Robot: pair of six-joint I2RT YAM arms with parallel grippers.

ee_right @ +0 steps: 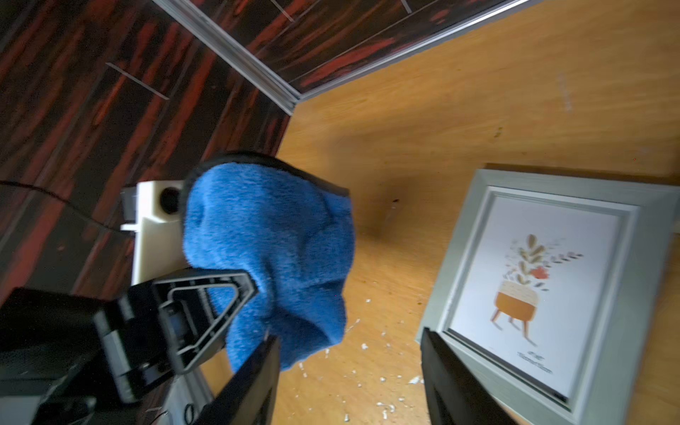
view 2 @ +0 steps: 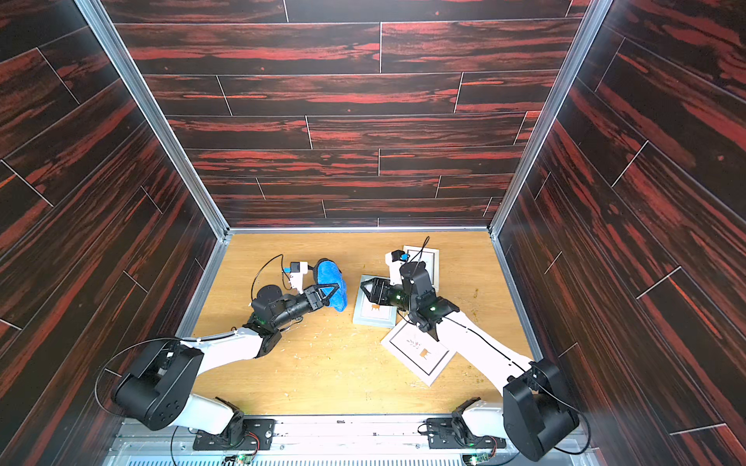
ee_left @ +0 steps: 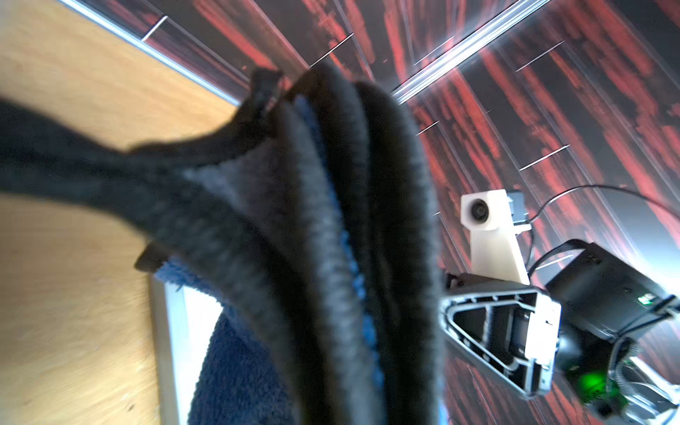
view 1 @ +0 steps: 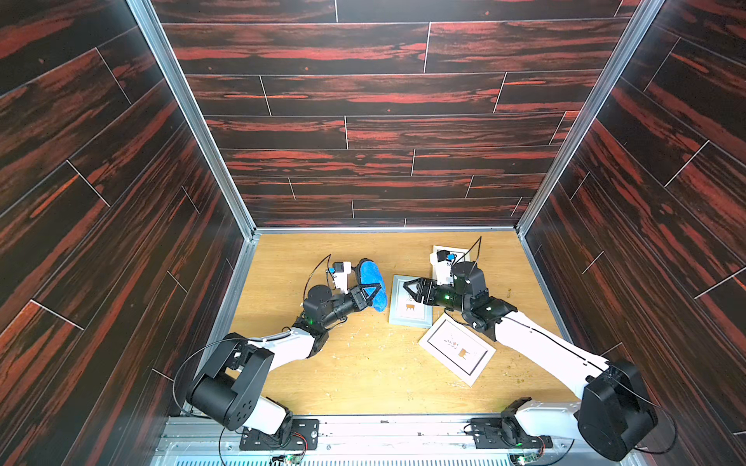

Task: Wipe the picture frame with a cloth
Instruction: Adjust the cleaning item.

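Note:
My left gripper [view 1: 375, 292] [view 2: 333, 291] is shut on the blue cloth [view 1: 370, 276] [view 2: 329, 274], which hangs bunched above the table, left of the grey picture frame [view 1: 407, 312] [view 2: 373, 314]. In the left wrist view the cloth [ee_left: 239, 368] fills the middle and hides the jaws. The frame lies flat with a plant print facing up. Over its far end hovers my right gripper [view 1: 408, 292] [view 2: 364, 291], open with nothing between its fingers. In the right wrist view the right gripper [ee_right: 349, 342] has the cloth [ee_right: 268, 228] to one side and the frame [ee_right: 533, 331] to the other.
A white picture frame [view 1: 456, 349] [view 2: 418, 353] lies askew in front of the grey one, close to my right forearm. Another white frame [view 1: 464, 252] lies at the back right, partly under the right wrist. Pale crumbs [ee_right: 382, 404] dot the wooden table [view 1: 363, 371]. Dark panelled walls enclose three sides.

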